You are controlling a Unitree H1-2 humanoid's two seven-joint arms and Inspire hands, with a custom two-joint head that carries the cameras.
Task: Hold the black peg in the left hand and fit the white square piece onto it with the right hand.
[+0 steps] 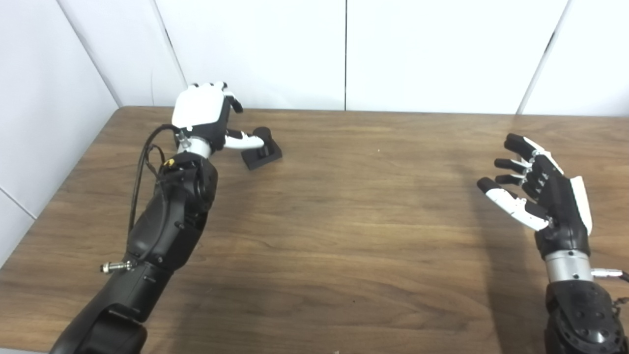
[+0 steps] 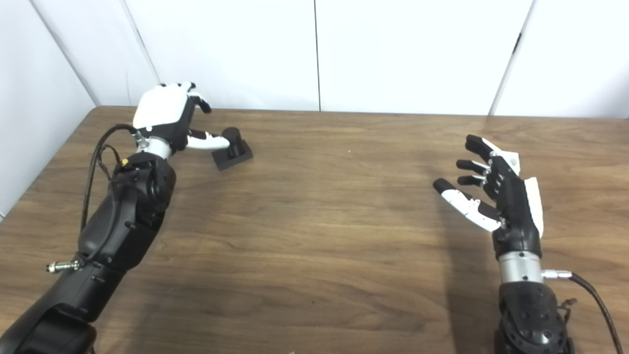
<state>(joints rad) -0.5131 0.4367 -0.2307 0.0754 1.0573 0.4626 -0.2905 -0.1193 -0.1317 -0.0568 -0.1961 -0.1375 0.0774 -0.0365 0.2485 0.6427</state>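
Nearest to my cameras are the two black forearms rising from the bottom edge, and I follow each up to its hand. On my left side the left hand [image 1: 204,117] is stretched far out over the wooden table [image 1: 354,236], its white back turned up toward me. Its thumb [image 2: 209,142] points sideways and touches the upright post of the black peg [image 1: 263,149]; the other fingers are off to the left of the post, and do not close around it. That peg, a short round post on a flat square base, sits just off the thumb tip on the tabletop, base flat on the wood and turned a little askew. Loose cables [image 1: 142,167] loop along the wrist behind this hand. Well apart from it, on my right side, the right hand [image 2: 494,196] hovers above the table with palm turned inward, fingers half curled and holding nothing. Beyond both hands the table runs back to white wall panels [image 1: 442,49].
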